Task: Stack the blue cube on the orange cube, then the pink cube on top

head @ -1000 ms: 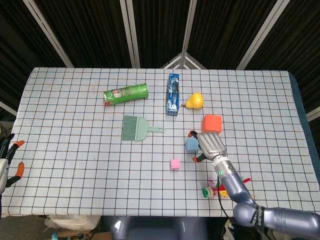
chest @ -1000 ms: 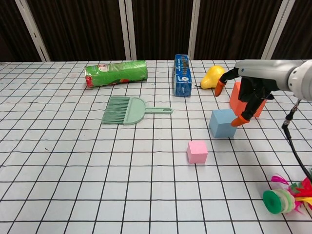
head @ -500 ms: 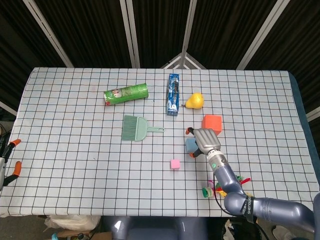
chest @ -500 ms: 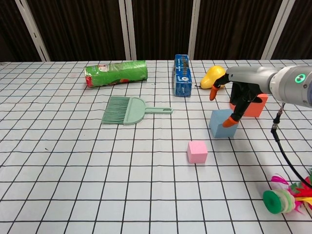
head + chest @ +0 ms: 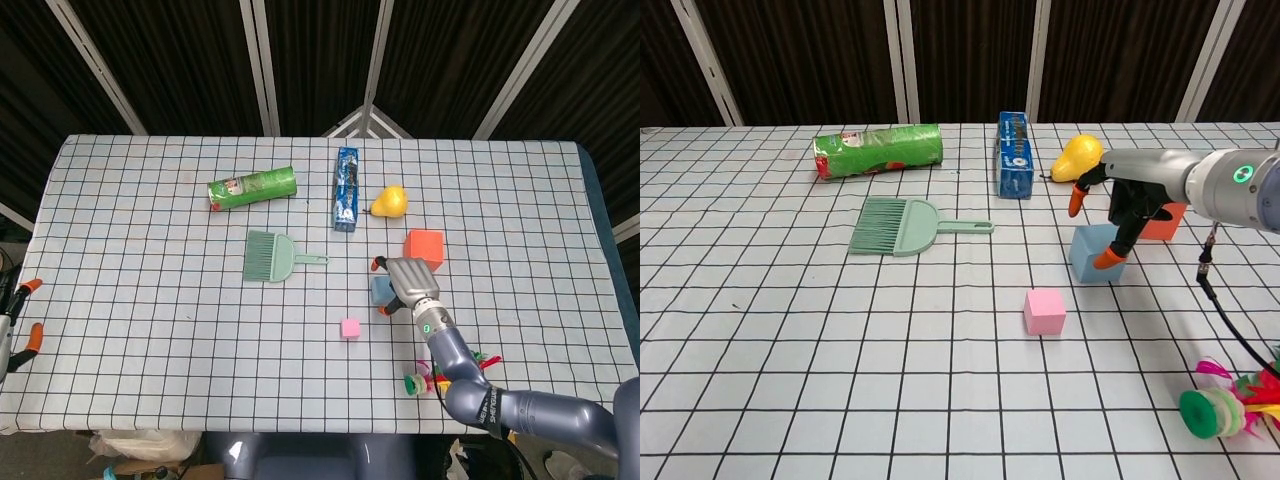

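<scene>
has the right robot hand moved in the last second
Yes. In the chest view the right robot hand has shifted left, away from the orange cube, and now sits over the blue cube.

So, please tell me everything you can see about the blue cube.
The blue cube is a plain light blue block with a matte surface, foam-like in look. It sits flat on the checked tablecloth, just in front of the orange cube and behind and to the right of the pink cube. The right robot hand is over it, orange fingertips at its sides; a firm grip cannot be confirmed.
</scene>
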